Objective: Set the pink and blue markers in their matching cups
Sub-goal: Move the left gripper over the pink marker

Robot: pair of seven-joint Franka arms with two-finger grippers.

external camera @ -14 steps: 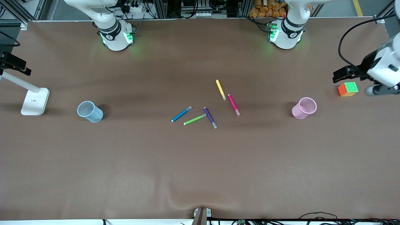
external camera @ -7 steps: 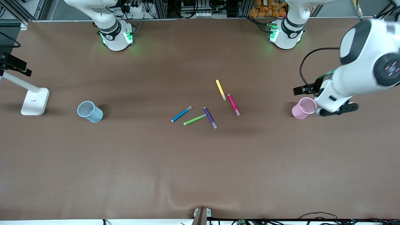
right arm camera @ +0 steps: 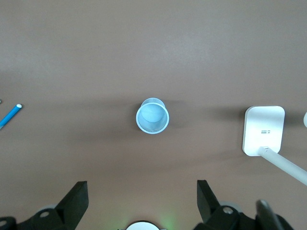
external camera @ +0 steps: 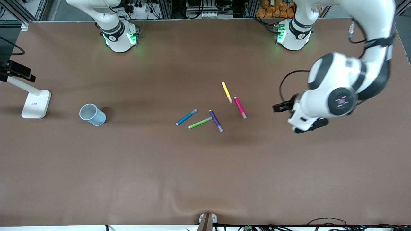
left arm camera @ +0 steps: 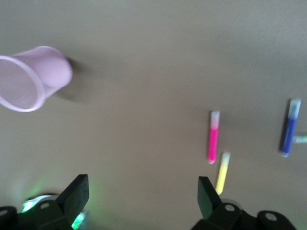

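Observation:
The pink marker (external camera: pixel 240 107) lies mid-table beside a yellow pen and also shows in the left wrist view (left arm camera: pixel 213 136). The blue marker (external camera: pixel 186 117) lies nearer the right arm's end; its tip shows in the right wrist view (right arm camera: pixel 10 116). The light blue cup (external camera: pixel 92 114) stands toward the right arm's end, upright in the right wrist view (right arm camera: pixel 153 116). The pink cup (left arm camera: pixel 29 76) shows only in the left wrist view; the left arm hides it in the front view. My left gripper (left arm camera: pixel 143 184) is open and empty, up over the table between the pink cup and the pink marker. My right gripper (right arm camera: pixel 143 189) is open and empty, high above the blue cup.
A yellow pen (external camera: pixel 226 92), a purple pen (external camera: pixel 216 120) and a green pen (external camera: pixel 200 122) lie among the markers. A white lamp base (external camera: pixel 36 104) stands at the right arm's end, beside the blue cup.
The left arm has swung in from the left arm's end of the table toward the markers. It now covers the pink cup and the colour cube in the front view.

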